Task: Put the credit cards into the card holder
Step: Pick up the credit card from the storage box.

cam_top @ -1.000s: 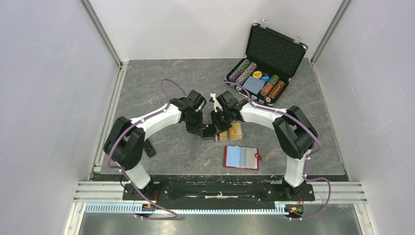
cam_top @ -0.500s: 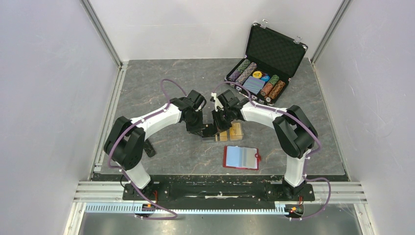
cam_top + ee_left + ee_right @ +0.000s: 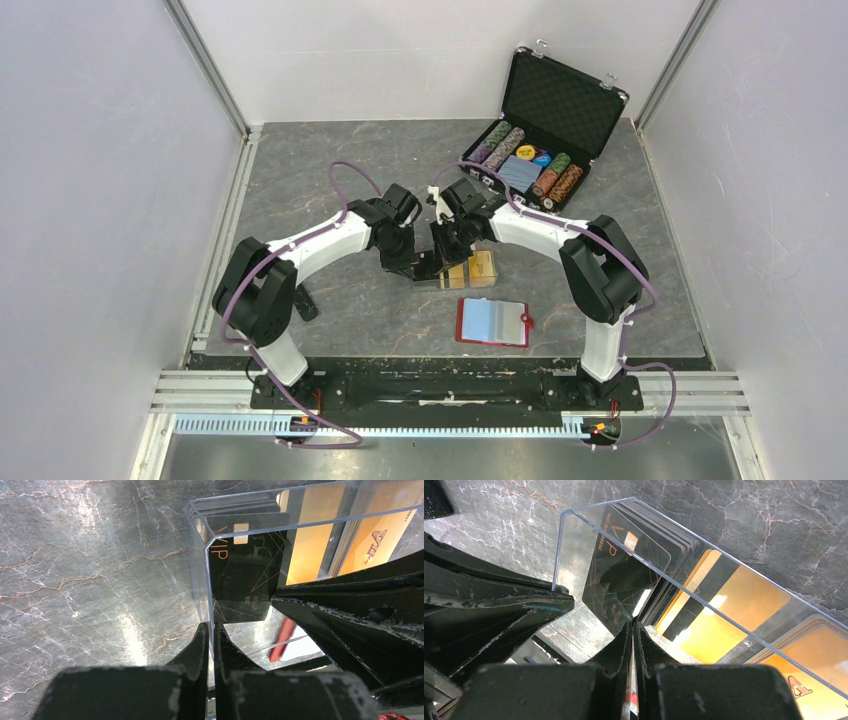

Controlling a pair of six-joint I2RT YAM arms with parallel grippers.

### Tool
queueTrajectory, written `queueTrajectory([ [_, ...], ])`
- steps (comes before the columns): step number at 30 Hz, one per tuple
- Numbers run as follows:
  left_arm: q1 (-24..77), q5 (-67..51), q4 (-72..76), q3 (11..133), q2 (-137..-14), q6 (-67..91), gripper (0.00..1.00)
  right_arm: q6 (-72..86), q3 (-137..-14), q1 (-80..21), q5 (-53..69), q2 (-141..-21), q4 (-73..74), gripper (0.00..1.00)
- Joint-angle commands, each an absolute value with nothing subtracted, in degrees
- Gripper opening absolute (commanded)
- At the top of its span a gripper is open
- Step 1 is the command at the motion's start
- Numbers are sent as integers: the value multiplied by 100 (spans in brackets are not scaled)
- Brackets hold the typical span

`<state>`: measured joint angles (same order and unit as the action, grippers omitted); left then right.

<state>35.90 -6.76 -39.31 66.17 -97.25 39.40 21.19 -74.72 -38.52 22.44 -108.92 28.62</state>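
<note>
The left hand (image 3: 210, 630) is pressed together on the corner wall of the clear tray (image 3: 197, 555), where the credit cards (image 3: 734, 610) stand. The right hand (image 3: 631, 627) pinches the lower edge of the black card (image 3: 614, 575) inside it. The red card holder (image 3: 492, 322) lies open on the worktop (image 3: 330, 180), near the tray, towards the arm bases.

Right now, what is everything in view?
table: one, dark marbled grey, beneath all
clear tray: one, transparent, table centre
credit cards: several, black, gold, orange, upright in tray
card holder: one, red, open flat, nearside of tray
chip case: one, black, open, far right
poker chips: several rows, mixed colours, in case
card deck: one, blue, among the chips
left pincer: one, black, shut on the tray wall
right pincer: one, black, shut on one of the credit cards
</note>
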Motion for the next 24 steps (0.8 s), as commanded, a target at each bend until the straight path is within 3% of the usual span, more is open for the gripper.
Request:
queueTrajectory([
  [1, 3771, -800, -3560, 6504, -10167, 3753, 2, 2114, -7761, -3981, 2517, -10785, 2585, 4],
  [21, 3777, -771, -3595, 6504, -10140, 3744, 2, 2736, -7304, -3972, 3190, -10665, 1584, 0],
  [24, 3779, -758, -3595, 6495, -10139, 3745, 2, 2726, -7223, -3973, 3160, -10737, 1555, 4],
])
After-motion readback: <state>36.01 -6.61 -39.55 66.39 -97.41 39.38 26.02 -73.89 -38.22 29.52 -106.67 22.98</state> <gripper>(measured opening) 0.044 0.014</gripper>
